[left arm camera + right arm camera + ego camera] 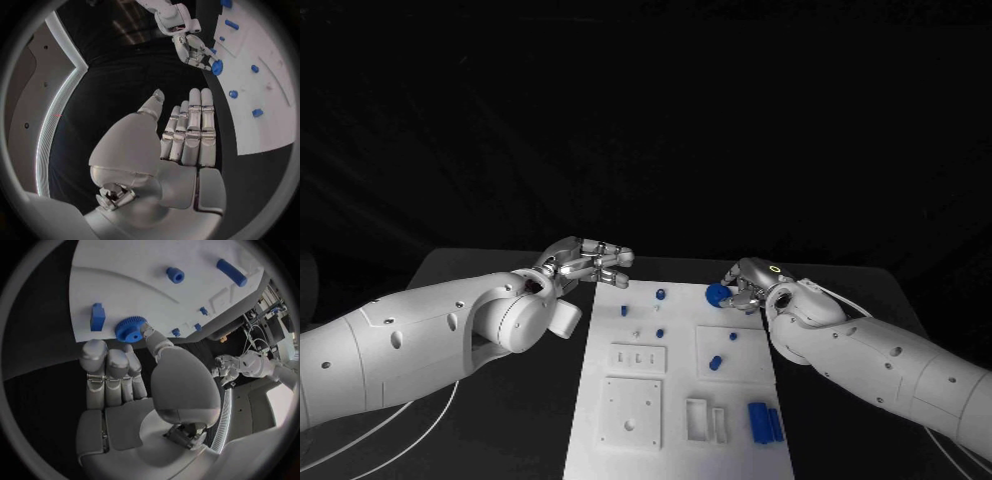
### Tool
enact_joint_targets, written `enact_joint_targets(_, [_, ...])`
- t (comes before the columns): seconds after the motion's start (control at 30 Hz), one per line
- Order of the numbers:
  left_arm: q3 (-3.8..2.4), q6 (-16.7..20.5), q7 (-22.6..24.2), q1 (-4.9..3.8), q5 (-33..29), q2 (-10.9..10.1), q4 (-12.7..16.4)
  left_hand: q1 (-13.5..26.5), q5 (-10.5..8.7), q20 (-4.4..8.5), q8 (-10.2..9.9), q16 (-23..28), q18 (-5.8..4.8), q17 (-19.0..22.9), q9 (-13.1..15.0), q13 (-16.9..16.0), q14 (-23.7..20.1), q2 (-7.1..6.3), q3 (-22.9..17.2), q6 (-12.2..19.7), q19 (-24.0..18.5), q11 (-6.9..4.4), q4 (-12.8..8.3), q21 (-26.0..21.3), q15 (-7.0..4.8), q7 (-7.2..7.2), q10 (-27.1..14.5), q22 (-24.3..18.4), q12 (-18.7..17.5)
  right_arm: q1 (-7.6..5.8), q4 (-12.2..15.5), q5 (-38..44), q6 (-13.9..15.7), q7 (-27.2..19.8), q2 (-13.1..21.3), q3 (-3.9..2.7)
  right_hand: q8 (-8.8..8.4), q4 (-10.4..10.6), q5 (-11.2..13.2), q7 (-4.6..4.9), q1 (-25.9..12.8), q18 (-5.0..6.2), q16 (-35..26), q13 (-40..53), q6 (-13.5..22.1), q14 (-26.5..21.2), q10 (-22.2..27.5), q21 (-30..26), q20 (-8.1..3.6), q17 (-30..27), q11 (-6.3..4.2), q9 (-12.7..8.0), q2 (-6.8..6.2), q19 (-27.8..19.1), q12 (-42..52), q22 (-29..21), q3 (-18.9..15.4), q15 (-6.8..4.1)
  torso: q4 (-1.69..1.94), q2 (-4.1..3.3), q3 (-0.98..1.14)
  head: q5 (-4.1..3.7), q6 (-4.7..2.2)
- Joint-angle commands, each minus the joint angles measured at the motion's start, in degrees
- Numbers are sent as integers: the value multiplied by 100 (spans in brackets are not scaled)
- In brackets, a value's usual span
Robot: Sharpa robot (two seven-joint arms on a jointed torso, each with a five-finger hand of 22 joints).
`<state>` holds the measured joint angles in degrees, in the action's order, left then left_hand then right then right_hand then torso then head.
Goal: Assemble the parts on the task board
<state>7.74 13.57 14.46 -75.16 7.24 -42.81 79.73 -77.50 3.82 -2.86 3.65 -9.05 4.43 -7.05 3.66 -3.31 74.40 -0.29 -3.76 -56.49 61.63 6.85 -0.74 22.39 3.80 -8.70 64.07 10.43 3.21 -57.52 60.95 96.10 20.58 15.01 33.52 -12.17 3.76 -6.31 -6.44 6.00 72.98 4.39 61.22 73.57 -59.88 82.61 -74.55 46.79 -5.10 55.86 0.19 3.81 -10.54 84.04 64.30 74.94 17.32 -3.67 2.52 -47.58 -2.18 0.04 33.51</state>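
Note:
The white task board (678, 400) lies lengthwise in the middle of the black table. My right hand (759, 284) is at the board's far right corner and pinches a blue gear (718, 294) between thumb and fingers. The right wrist view shows the gear (130, 329) at the fingertips of that hand (122, 375), just over the board's edge and beside a small blue block (97, 316). My left hand (591, 262) hovers at the far left corner, holding nothing. Seen from the left wrist, this hand (187, 135) has its fingers stretched out straight, beside the board (275, 120).
Several small blue parts stand on the board's far half: a peg (659, 295), a small piece (625, 311), a stud (733, 336) and a slanted cylinder (715, 363). Blue bars (763, 422) lie at the near right. White cables (387, 425) run along the table's left.

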Motion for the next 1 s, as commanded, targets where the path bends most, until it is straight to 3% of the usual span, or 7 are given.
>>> enact_joint_targets(0.03, [-5, -98, 35, -5, 23, 24, -1, 22, -20, -5, -7, -33, 24, -4, 8, -9, -30, 24, 3, 10, -55, 17, -16, 35, 6, -8, -36, -7, 16, 5, -50, 48, -19, -22, -23, -3, -15, 35, 34, 16, -16, -6, -11, 3, 44, 22, -29, -7, 51, 9, 12, 4, -5, 294, -10, 570, 15, 34, -2, -1, -1, 6, 8])
enact_joint_targets(0.2, [-5, -100, 30, -5, 23, 35, -17, 22, -20, -5, -7, -33, 24, -4, 8, -9, -30, 24, 3, 10, -55, 17, -16, 35, 6, -8, -36, -7, 16, 4, -119, 80, 33, -5, -64, -4, -16, 53, 19, 20, -25, -1, -27, -12, 44, 22, -20, -19, 52, 13, 12, 3, -7, 299, -45, 571, 53, 33, -15, 3, 6, 24, 21])
enact_joint_targets(0.43, [-5, -97, 25, -5, 23, 60, -33, 30, -27, -7, -6, -36, 25, -6, 8, -9, -30, 20, 17, 44, -52, 19, 5, 36, 7, -17, -37, -18, 16, -6, -200, 99, 19, 2, -137, -4, -14, 67, 28, 18, -34, -2, -26, -8, 40, 25, -25, -23, 52, 21, 13, 5, -1, 300, -42, 572, 65, 34, 4, 3, 3, 17, 46])
enact_joint_targets(1.0, [-5, -108, 6, -6, 24, 68, -33, 11, -24, -8, -6, -36, 25, -7, 9, -9, -32, 18, 15, 38, -53, 19, 9, 34, 7, -16, -39, -30, 16, -13, -368, 66, -87, 19, -261, -4, -14, 155, -24, 12, -100, -3, -42, -11, 15, 25, -12, -40, 48, 33, 8, 7, 17, 302, -64, 571, 37, 27, -7, -9, 11, 38, 90])
